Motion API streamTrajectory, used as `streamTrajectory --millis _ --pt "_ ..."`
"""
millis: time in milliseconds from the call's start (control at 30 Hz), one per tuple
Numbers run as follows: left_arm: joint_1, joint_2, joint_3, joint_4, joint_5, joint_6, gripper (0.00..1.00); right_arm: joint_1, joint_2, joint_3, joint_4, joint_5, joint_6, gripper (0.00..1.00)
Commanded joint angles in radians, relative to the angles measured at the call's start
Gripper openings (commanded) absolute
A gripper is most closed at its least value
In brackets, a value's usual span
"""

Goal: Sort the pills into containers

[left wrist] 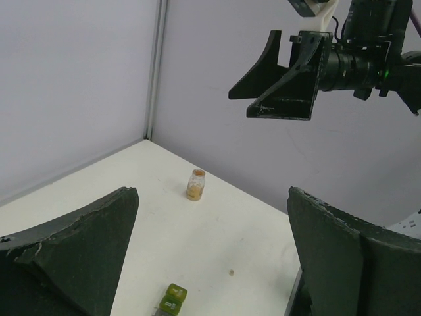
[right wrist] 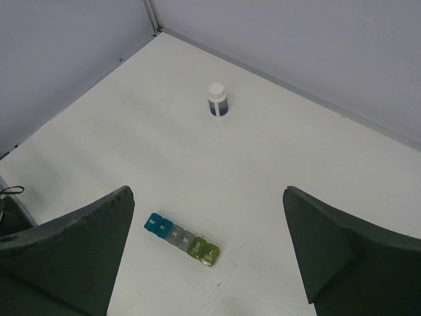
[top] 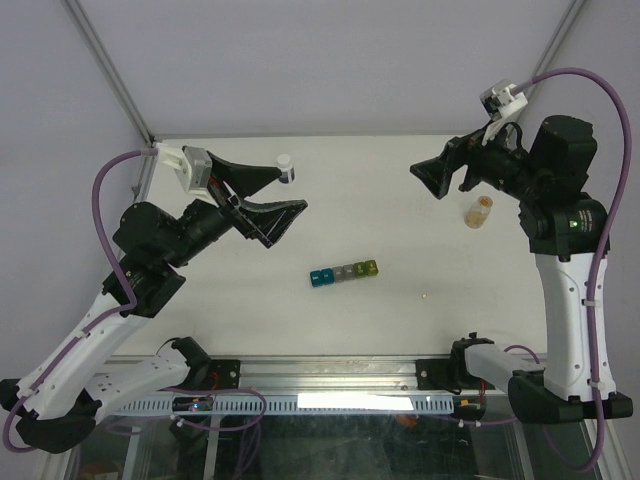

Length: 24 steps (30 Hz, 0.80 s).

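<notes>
On the worktop [top: 240,310], near the containers [top: 343,273], one tiny pill [top: 425,297] is seen that could be flicked away if pinched off-centre by the left hand [top: 290,192] or right hand [top: 428,182], both wide open and empty.

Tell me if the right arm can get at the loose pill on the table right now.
Probably yes. The right end effector hangs open and empty, and the pill lies alone on the table on that arm's side, with nothing standing between them.
</notes>
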Motion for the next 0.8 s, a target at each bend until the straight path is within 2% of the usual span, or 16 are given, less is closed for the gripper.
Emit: streamTrajectory --millis 0,767 --pt "0.009 -0.011 0.041 -0.007 0.01 0.026 0.99 -0.006 -0.026 0.067 0.053 0.031 0.101 0.99" --pt "0.008 -0.037 0.006 -0.032 0.003 0.044 0.99 -0.007 -0.044 0.082 0.027 0.068 0.03 0.99"
